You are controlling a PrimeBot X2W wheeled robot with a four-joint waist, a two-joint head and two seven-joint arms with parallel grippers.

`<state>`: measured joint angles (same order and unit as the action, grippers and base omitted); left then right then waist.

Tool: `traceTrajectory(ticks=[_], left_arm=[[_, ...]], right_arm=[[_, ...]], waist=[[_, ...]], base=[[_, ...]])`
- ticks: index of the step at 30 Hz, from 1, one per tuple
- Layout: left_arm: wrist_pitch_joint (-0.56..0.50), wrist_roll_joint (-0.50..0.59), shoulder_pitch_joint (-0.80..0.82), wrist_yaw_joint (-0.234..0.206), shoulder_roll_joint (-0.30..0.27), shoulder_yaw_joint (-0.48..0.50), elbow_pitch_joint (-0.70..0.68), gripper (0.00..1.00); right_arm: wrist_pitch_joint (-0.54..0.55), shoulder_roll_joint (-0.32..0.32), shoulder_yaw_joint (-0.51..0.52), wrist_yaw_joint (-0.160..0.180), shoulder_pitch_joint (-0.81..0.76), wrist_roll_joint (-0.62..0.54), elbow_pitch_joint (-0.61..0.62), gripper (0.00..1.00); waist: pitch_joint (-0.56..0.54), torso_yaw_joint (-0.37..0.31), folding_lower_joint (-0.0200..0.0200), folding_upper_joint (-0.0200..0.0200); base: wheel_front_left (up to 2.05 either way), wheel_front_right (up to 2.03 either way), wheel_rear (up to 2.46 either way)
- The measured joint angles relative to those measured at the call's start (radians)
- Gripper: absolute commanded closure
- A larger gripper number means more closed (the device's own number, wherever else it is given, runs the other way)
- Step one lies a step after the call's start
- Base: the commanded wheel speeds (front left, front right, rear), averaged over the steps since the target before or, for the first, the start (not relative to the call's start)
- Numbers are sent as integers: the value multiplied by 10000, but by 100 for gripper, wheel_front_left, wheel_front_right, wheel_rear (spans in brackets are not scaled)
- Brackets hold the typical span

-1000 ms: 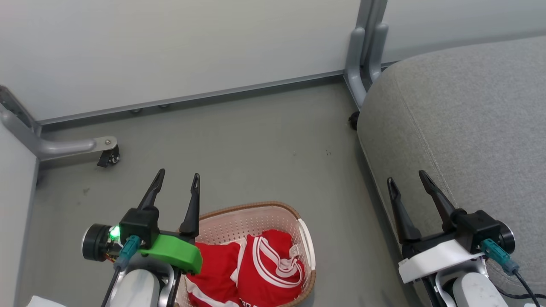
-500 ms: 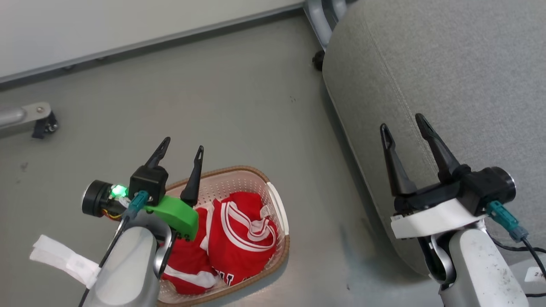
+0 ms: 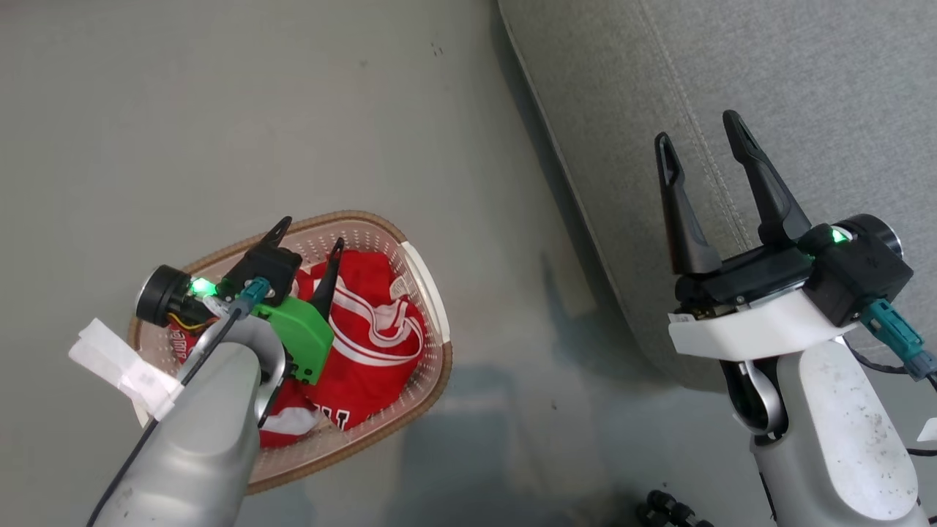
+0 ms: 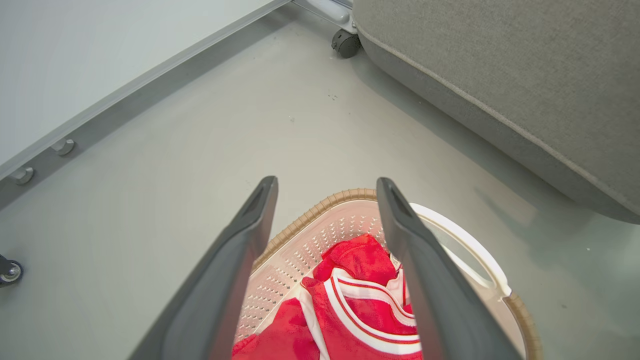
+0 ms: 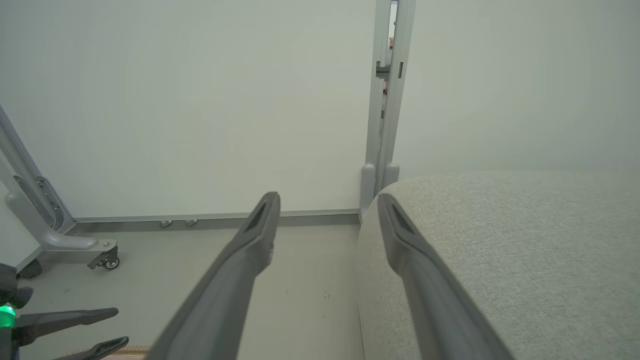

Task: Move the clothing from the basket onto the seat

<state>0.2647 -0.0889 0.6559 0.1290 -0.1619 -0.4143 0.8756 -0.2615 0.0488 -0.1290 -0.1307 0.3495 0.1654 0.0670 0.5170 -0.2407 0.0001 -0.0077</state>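
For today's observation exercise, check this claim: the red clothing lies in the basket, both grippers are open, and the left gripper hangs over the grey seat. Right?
Not quite. The left gripper hangs over the basket, not the seat, as the head view shows. The rest stands: the clothing lies in the basket, and the left gripper and the right gripper are both open.

Left forearm (image 3: 198, 439), in from 7 o'clock, hides much of the clothing (image 3: 373, 329) and part of the basket (image 3: 370, 238). Seat (image 3: 732, 66) clipped from 12 through 3 o'clock. Dark lumps (image 3: 662, 506) at 5 o'clock: unidentifiable.
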Motion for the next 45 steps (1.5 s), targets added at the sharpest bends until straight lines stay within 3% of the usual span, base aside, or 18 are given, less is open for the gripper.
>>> traceTrajectory(ticks=[20, 45], left_arm=[[-79, -405, 2271, 0, -385, -1664, 3315, 0], [-1538, -1124, 4015, 0, -608, -2357, 4067, 0]], right_arm=[[0, -4, -226, -2, 919, 50, 596, 0], [0, -6, -278, -2, 984, 104, 1087, 0]], waist=[[2928, -483, 1, 0], [4989, -539, -1, 0]], base=[[0, 0, 0], [0, 0, 0]])
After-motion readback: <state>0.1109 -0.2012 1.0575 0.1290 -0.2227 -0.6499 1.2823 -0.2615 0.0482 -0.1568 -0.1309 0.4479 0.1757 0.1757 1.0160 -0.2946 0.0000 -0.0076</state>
